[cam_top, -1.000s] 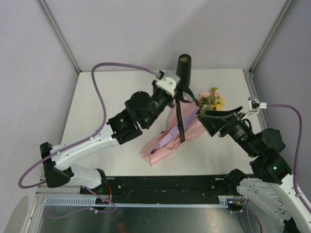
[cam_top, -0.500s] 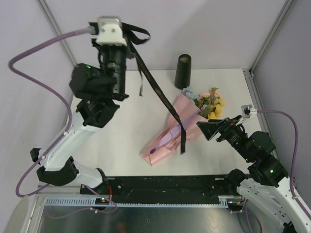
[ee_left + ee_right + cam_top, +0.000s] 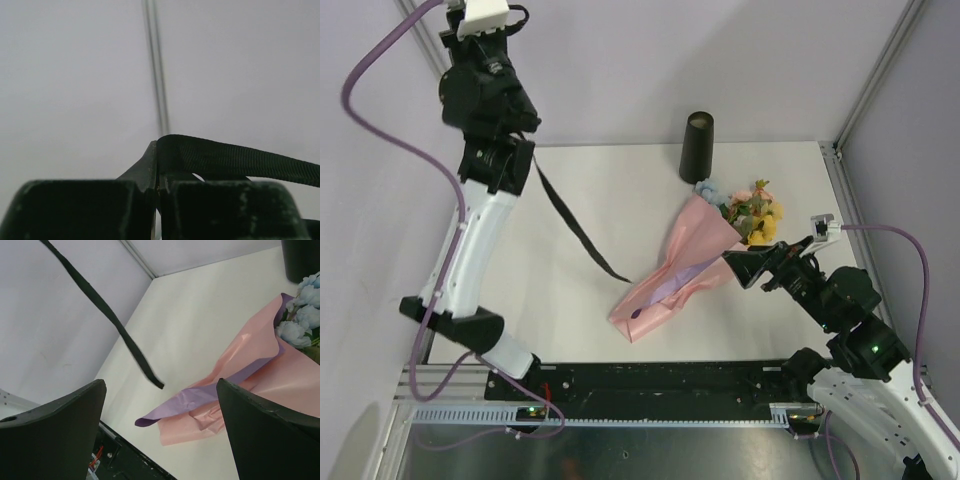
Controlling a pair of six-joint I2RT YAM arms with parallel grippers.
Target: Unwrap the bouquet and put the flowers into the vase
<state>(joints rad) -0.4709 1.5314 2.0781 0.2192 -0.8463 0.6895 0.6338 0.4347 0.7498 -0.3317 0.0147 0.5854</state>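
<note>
Starting nearest, the right tool (image 3: 738,264) hovers at the near right of the worktop (image 3: 620,200), its jaws spread fully with nothing between them, just right of the bouquet (image 3: 685,268). The bouquet lies on its side mid-worktop, with its pointed paper end to the near left and the flowers (image 3: 755,212) to the far right. Beyond the blooms the black vase (image 3: 697,147) stands upright at the far edge, close to them and empty as far as its mouth shows. High at the far left, the left tool (image 3: 157,187) is pinched tight on the black ribbon (image 3: 575,225), which trails down toward the paper.

By my judgement the tie is off, the first step. The pink paper (image 3: 240,365) is not yet opened, and the flowers have yet to be lifted out and stood in the vase.

Only the left wrist view shows the jaws clamped on the ribbon, because the overhead view cuts that tool at the frame's top. The right wrist view adds the purple inner sheet (image 3: 200,400) and shows the ribbon's loose end hanging clear of the paper. Only the overhead view gives the whole layout.
</note>
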